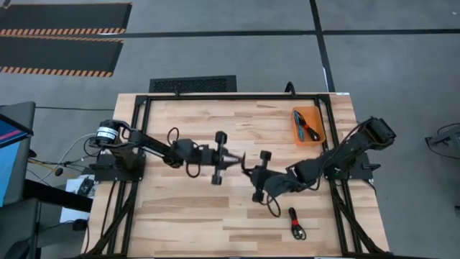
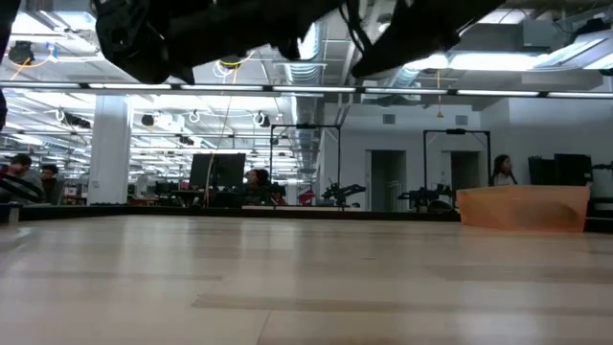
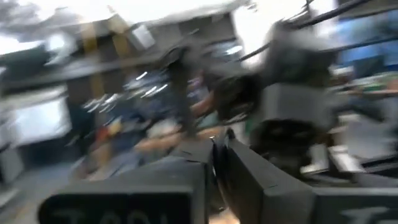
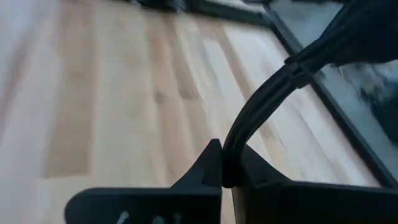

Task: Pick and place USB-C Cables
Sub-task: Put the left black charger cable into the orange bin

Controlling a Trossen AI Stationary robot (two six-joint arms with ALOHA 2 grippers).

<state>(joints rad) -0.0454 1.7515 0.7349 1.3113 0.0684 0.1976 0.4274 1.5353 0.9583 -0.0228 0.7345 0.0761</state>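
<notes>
Both arms meet above the middle of the table. My right gripper [image 1: 249, 171] [image 4: 227, 177] is shut on a thin black cable [image 4: 261, 106]. The cable runs from the fingers up to a dark blurred shape [image 4: 367, 25]. My left gripper [image 1: 239, 161] [image 3: 219, 162] points at the right one, and its fingers look shut. A black cable with red [image 1: 295, 224] lies on the table near the near right corner. Teal and red cables [image 1: 305, 126] lie in the orange tray [image 1: 318, 137]. My right gripper pinches the black cable [image 4: 229, 163] between its two fingers. The strands leave the fingertips together and curve away up and to the right, clear of the table. Which end of the cable this is does not show. My left gripper may or may not touch the cable; the blurred left wrist view does not show it.
The orange tray [image 2: 522, 209] sits at the far right of the table, by the right arm's base. Bare wood lies under both arms and along the near edge. In the low view both arms hang high above the tabletop. People sit at desks in the room behind.
</notes>
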